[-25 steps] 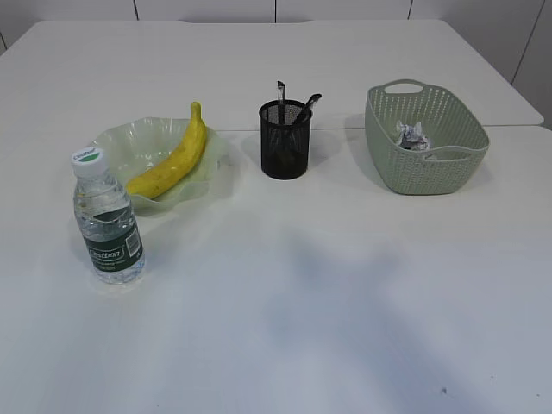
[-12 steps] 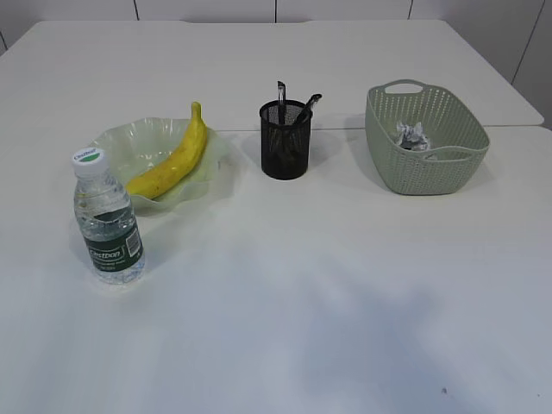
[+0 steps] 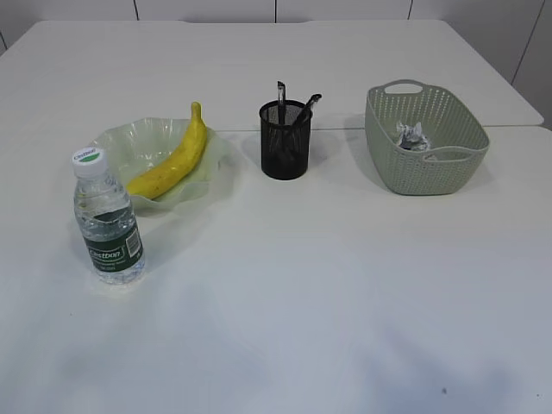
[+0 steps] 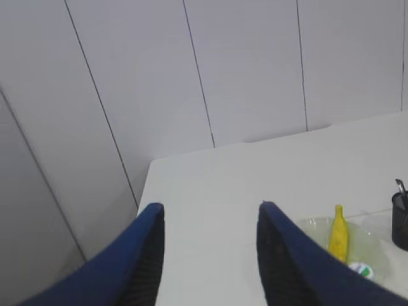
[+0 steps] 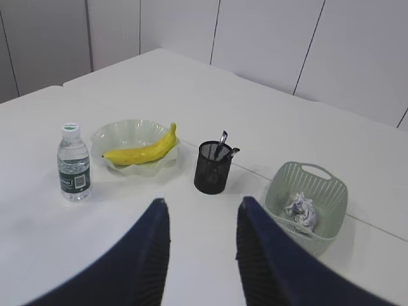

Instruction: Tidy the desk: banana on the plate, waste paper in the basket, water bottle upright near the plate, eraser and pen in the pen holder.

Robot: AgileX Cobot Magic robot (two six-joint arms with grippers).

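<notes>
Both tools [image 4: 210,255] [image 5: 203,248] spread, empty; banana [image 3: 172,159] on plate [image 3: 116,142], paper [image 3: 412,135] in basket [image 3: 431,168], seemingly pens [image 3: 293,99] in holder [image 3: 285,142].

From the exterior view we look down at a slant across the white table [image 3: 302,285], facing its far edge from a moderate distance. Our left wrist camera sits high and off the table's left corner, facing the grey panelled wall [image 4: 191,70], catching the yellow banana [image 4: 338,233] and the black mesh pen holder [image 4: 401,220] at its right edge. Our right wrist camera looks down from farther back, sharing the banana, the holder and the clear plastic water bottle [image 5: 74,164] with the exterior view.
</notes>
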